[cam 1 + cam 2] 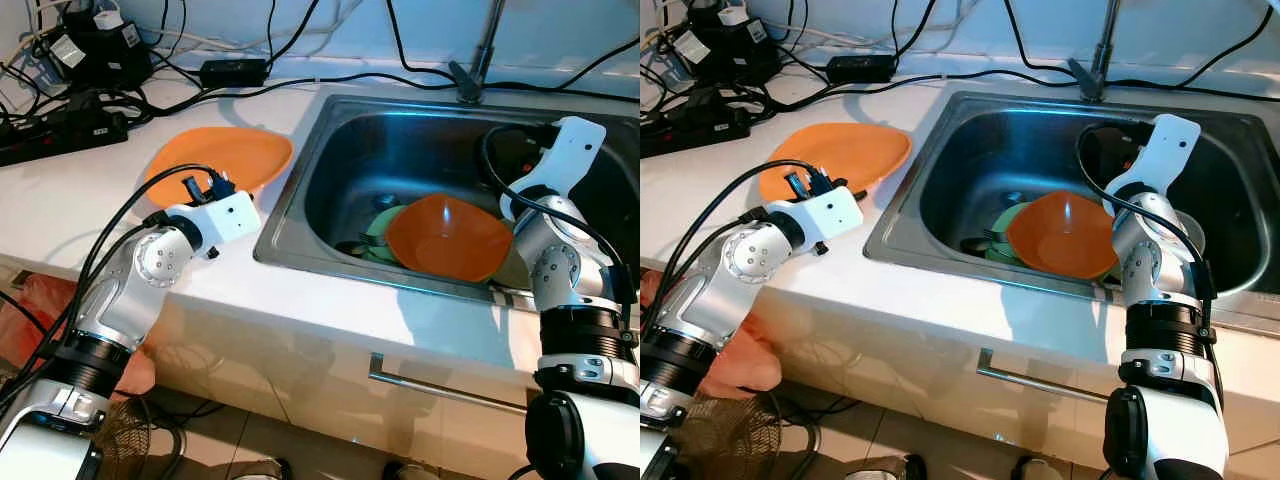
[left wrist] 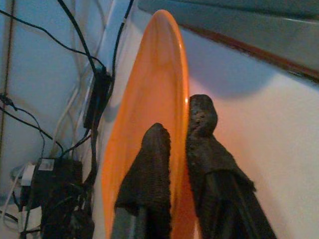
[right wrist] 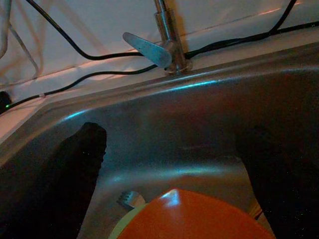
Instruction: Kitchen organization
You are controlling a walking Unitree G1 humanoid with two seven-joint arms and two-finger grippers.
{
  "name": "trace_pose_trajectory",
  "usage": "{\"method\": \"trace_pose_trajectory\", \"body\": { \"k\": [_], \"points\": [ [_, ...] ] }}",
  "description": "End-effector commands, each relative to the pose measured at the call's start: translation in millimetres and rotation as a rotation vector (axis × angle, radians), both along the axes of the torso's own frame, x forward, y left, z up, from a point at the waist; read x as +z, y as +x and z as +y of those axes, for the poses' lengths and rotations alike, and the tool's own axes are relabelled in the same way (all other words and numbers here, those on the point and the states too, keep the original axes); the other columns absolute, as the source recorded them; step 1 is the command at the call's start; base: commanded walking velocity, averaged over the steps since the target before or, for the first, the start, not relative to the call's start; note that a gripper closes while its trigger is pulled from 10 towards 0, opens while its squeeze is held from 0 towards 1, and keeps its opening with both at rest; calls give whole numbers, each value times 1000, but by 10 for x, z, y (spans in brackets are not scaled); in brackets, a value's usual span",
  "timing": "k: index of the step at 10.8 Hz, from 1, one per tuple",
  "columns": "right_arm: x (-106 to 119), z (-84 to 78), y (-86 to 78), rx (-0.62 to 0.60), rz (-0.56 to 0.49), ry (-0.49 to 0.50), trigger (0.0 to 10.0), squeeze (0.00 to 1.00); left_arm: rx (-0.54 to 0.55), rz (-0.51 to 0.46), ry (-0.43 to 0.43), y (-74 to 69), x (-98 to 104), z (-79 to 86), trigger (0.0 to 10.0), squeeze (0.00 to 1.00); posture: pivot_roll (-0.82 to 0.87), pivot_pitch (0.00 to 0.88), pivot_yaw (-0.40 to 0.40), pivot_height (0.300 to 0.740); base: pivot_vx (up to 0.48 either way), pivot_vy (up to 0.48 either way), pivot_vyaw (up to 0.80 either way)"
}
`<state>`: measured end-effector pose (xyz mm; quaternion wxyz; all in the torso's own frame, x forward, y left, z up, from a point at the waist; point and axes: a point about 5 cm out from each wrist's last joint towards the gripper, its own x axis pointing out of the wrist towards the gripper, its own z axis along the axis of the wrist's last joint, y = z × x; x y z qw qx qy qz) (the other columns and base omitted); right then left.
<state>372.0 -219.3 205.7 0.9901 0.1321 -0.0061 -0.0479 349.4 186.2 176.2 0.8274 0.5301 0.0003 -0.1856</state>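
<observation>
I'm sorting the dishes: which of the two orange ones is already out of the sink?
The flat orange plate on the white counter, left of the sink, with the left gripper closed on its rim. The orange bowl sits inside the basin.

An orange plate (image 1: 845,150) is seen lying on the white counter (image 1: 700,185), left of the steel sink (image 1: 940,160). The left gripper is closed on the plate's near edge. In the sink, an orange bowl (image 1: 1060,235) is tilted over green dishes (image 1: 1002,235), with the right arm beside it. Cables (image 1: 710,60) are piled at the back.
</observation>
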Motion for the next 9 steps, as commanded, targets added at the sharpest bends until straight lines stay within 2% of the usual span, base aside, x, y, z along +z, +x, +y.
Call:
{"method": "trace_pose_trajectory", "body": {
  "k": [1,3,5,7,9],
  "points": [
    [13,11,-13,0,-2,20,10000,0,36,110,37,-55,-317,69,0,0,84,121,68,740,0,0,0],
    [7,13,-10,2,2,31,10000,0,45,47,26,-46,-283,53,0,0,83,121,67,740,0,0,0],
    [2,7,-9,3,6,34,10000,0,63,-79,38,-44,-241,52,0,0,80,122,66,740,0,0,0],
    [-6,8,-12,9,11,40,10000,0,61,-214,28,-29,-98,31,0,0,80,123,64,740,0,0,0],
    [-22,11,-14,13,20,51,10000,0,-1,-365,12,-45,54,-115,0,0,80,121,66,740,0,0,0]
  ]
}}
